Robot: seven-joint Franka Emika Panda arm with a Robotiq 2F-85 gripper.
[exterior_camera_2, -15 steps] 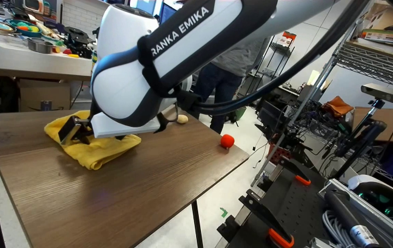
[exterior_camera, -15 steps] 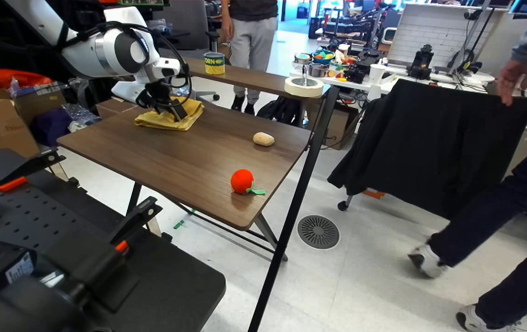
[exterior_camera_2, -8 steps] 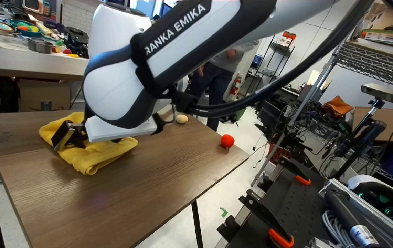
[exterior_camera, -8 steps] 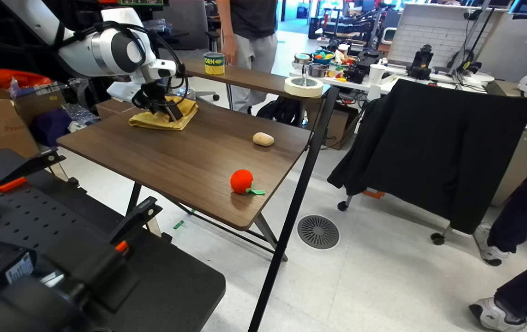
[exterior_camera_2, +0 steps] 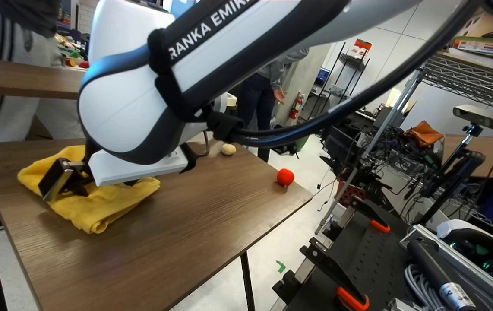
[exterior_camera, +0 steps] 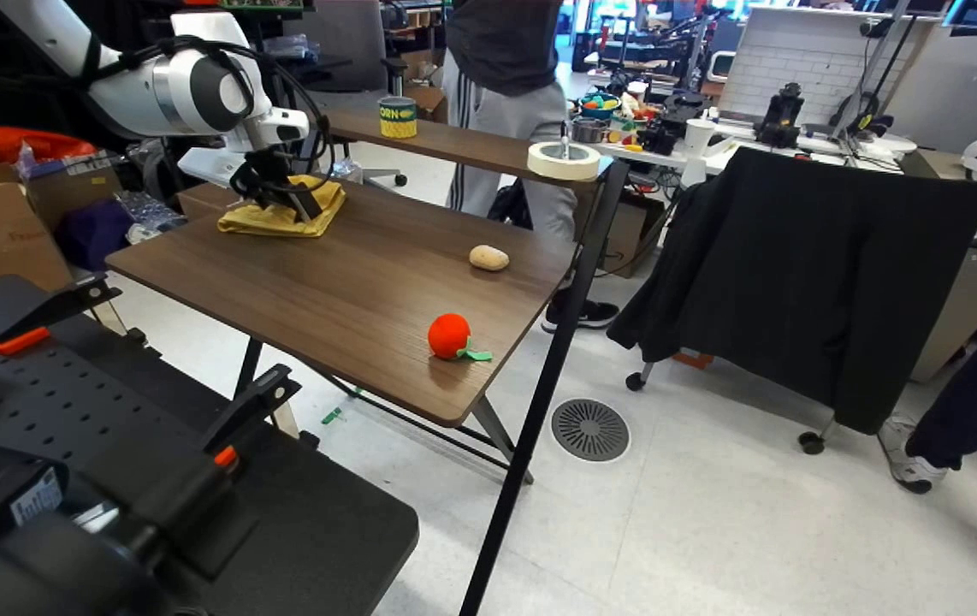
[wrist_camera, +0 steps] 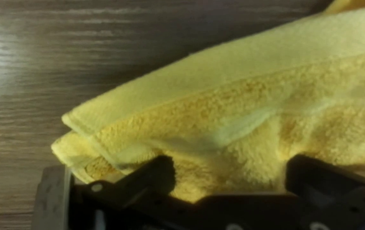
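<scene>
- Your gripper (wrist_camera: 229, 182) has its jaws spread wide, grasping nothing.
- Right beneath it, seemingly touching, the yellow towel (exterior_camera_2: 112, 201) lies folded on the table (exterior_camera_2: 186, 242); in the wrist view its long edge runs slantwise, rising to the right.
- Well apart sit a pale potato (exterior_camera: 488, 257) and a red ball (exterior_camera: 449, 335).
</scene>
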